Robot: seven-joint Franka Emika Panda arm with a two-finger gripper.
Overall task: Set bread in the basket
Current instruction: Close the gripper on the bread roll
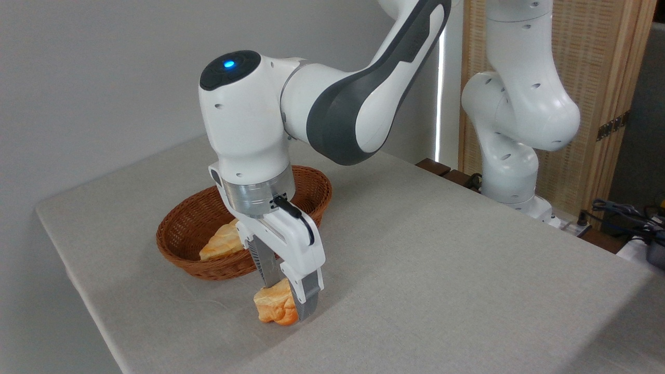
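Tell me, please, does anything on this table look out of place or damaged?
Nothing stands out. The basket sits upright holding a pale loaf, and the gripper straddles the bun on the table in front of it.

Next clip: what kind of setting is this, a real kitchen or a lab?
Most likely a robotics lab or test room, not a kitchen. A plain cloth-covered table holds only the basket and bread props, the gripper arm is mounted beside it, and loose cables lie by a wooden screen.
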